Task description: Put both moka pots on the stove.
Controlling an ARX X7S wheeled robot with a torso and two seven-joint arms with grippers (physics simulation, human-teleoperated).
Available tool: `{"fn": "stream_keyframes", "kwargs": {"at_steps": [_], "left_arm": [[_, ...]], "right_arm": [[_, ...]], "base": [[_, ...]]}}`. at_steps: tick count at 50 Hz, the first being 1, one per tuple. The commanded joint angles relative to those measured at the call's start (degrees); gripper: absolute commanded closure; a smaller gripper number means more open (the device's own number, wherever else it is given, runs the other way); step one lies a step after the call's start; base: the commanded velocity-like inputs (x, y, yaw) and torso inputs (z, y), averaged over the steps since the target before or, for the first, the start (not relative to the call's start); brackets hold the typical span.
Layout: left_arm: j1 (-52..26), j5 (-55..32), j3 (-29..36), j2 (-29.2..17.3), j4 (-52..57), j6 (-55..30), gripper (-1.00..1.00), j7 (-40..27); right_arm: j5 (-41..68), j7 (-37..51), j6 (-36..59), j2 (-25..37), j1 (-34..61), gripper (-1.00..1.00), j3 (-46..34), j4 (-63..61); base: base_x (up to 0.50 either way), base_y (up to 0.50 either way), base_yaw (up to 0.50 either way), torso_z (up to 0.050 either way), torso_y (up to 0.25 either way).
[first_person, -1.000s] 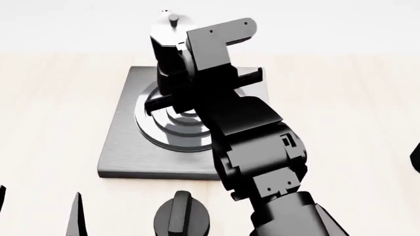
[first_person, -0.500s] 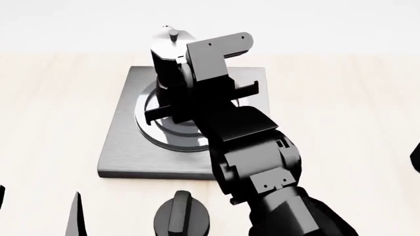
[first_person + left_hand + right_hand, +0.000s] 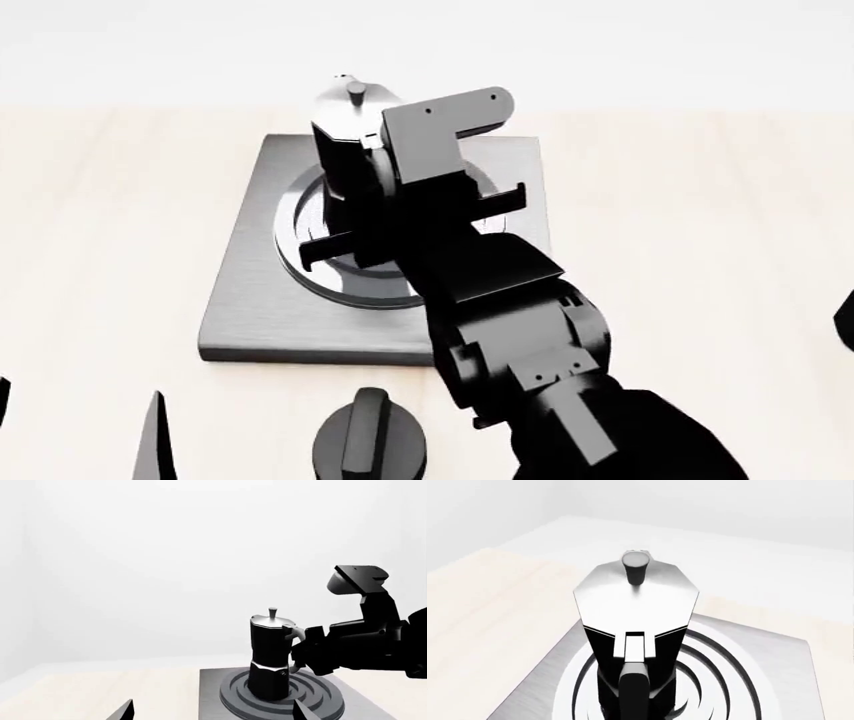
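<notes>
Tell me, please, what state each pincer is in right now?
Left pincer: open, holding nothing.
Right pincer: cannot be told; it sits at the handle of the moka pot, and its grip is not visible.

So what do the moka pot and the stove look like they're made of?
Moka pot: glossy black faceted body with sharp highlights, likely painted or enamelled metal; its lid looks like bare silvery metal. Stove: dark-grey metal by its look, with a smooth matte surface; the ring burner looks like the same metal.
</notes>
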Motion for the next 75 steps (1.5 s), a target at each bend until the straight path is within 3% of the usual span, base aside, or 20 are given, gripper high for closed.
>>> {"fn": "stream_keyframes", "kwargs": {"at_steps": [1,8,9,19,26,41,47,49,54,60,64,75], "left_arm": [[-0.22,-0.10,0.12,-0.06,-0.16,0.06,-1.00,-0.07],[-0.21,-0.10,0.13,-0.18,-0.03,0.03,-1.00,-0.21],[-0.25,-0.09,0.20,-0.17,-0.05,0.00,-1.00,-0.20],[-0.16,-0.14,0.31,-0.31,0.35,-0.14,-1.00,-0.40],[-0.36,-0.04,0.50,-0.33,0.31,-0.22,-1.00,-0.44],[-0.66,0.12,1.14,-0.22,0.06,-0.18,-1.00,-0.38],[-0.68,0.27,1.33,-0.17,0.07,-0.16,-1.00,-0.51],[-0.72,0.27,1.30,-0.17,0.08,-0.13,-1.00,-0.58],[-0.82,0.25,1.43,-0.17,0.06,-0.13,-1.00,-0.58],[-0.55,0.16,1.40,-0.20,0.19,0.42,-1.00,-0.70],[-0.29,0.32,1.48,-0.21,0.34,0.68,-1.00,-0.85],[-1.31,0.38,1.97,0.34,-1.02,1.15,-1.00,-0.66]], "right_arm": [[7.20,-0.02,-2.58,-0.09,0.80,1.00,-8.22,0.92],[10.22,-0.21,-3.35,-0.09,0.69,1.00,-11.73,1.33],[10.42,0.25,-3.72,-0.09,0.68,-1.00,-12.14,1.38],[12.38,1.85,-4.69,1.41,2.25,-1.00,-13.29,-2.68],[12.83,14.37,-5.62,15.61,2.94,-1.00,-11.92,-31.88],[5.19,34.16,-12.10,34.73,0.26,-1.00,-11.02,-67.97],[-2.88,41.16,-13.91,38.95,-0.09,-1.00,-11.53,-74.42],[-8.06,44.43,-19.55,40.77,-2.09,-1.00,-9.77,-76.53],[-11.99,51.47,-16.14,43.91,-0.99,-1.00,-10.26,-80.88],[-14.96,50.86,-15.55,49.12,-0.96,-1.00,-11.45,-85.24],[-9.29,48.72,-19.95,52.54,-2.80,-1.00,-9.24,-83.81],[-11.83,48.24,-22.06,60.30,-5.39,-1.00,-9.23,-79.08]], "base": [[0.00,0.00,0.00,0.000,0.000],[0.00,0.00,0.00,0.000,0.000],[0.00,0.00,0.00,0.000,0.000],[0.00,0.00,0.00,0.000,0.000],[0.00,0.00,0.00,0.000,0.000],[0.00,0.00,0.00,0.000,0.000],[0.00,0.00,0.00,0.000,0.000],[0.00,0.00,0.00,0.000,0.000],[0.00,0.00,0.00,0.000,0.000],[0.00,0.00,0.00,0.000,0.000],[0.00,0.00,0.00,0.000,0.000],[0.00,0.00,0.00,0.000,0.000]]}}
